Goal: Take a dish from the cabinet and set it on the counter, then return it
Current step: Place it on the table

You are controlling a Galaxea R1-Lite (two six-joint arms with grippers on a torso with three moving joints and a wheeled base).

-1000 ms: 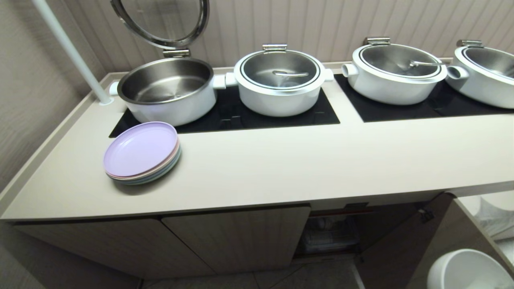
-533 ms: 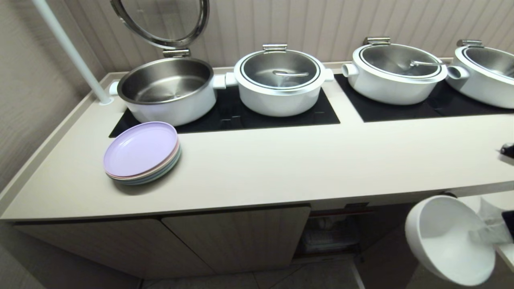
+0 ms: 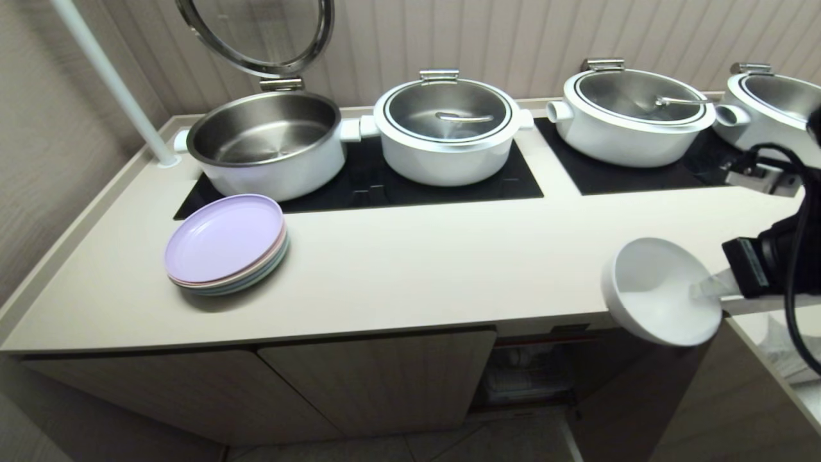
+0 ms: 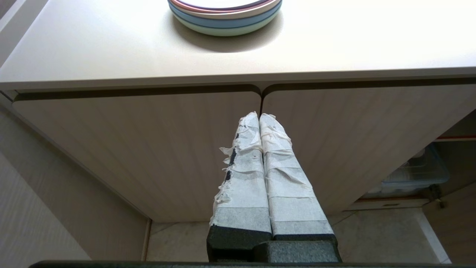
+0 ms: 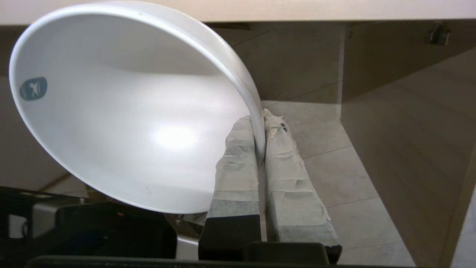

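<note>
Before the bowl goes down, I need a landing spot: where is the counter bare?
Bare: the counter strip between the plates and the bowl in the right gripper, in front of the hobs. Crowded: the back, lined with pots.

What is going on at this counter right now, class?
The robot's right gripper has its fingers pinched on the rim of a white bowl, holding it tilted in the air at the front edge of the counter, not yet set down. Below, the cabinet stands open. The left gripper is parked, shut and empty, in front of the closed doors. A stack of plates sits on the counter near the pots.
</note>
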